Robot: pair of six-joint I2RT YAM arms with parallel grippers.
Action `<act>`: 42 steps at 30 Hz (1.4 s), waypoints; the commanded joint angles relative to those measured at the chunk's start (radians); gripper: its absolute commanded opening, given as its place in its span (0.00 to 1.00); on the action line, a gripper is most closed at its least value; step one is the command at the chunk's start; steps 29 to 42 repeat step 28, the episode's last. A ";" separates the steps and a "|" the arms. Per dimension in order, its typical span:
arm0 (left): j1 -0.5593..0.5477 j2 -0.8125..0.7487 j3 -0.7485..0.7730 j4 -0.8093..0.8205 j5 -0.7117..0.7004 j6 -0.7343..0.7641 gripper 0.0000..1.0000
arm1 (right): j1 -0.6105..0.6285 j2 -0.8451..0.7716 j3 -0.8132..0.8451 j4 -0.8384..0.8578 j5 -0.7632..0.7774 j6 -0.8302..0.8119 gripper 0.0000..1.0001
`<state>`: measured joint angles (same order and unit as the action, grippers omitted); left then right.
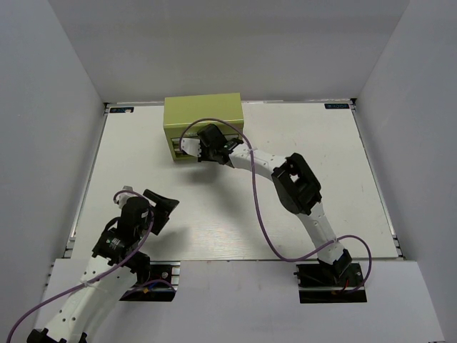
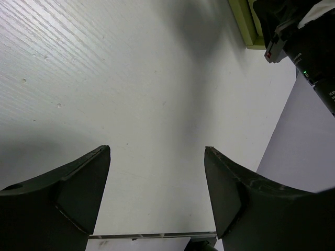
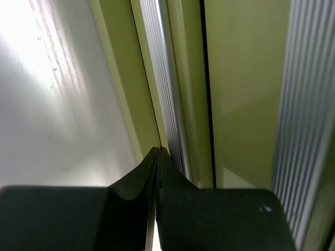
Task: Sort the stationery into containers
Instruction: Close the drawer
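Note:
The olive-green chest (image 1: 203,114) stands at the back middle of the table. My right gripper (image 1: 200,153) is shut, with its tips (image 3: 158,149) together against the chest's front (image 3: 246,78), beside a ribbed metal strip (image 3: 165,78). Nothing shows between its fingers. My left gripper (image 1: 163,209) is open and empty above the bare table at the near left; its tips (image 2: 157,149) are wide apart. A corner of the chest (image 2: 243,23) shows in the left wrist view. No pens or markers are in view.
The white table (image 1: 143,179) is enclosed by grey walls on the left, right and back. My right arm (image 1: 296,186) stretches across the middle towards the chest, trailing a purple cable; it also shows in the left wrist view (image 2: 309,47).

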<state>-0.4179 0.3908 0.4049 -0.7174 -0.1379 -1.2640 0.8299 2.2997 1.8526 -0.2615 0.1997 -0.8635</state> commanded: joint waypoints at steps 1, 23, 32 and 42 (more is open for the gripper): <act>0.004 0.003 0.008 0.015 0.009 0.011 0.82 | -0.018 -0.020 0.014 0.070 0.034 0.009 0.00; 0.004 0.163 0.092 0.409 0.210 0.417 0.99 | -0.106 -0.755 -0.427 -0.045 -0.272 0.507 0.90; -0.005 0.310 0.173 0.438 0.258 0.540 0.99 | -0.126 -0.838 -0.542 0.008 -0.203 0.495 0.90; -0.005 0.310 0.173 0.438 0.258 0.540 0.99 | -0.126 -0.838 -0.542 0.008 -0.203 0.495 0.90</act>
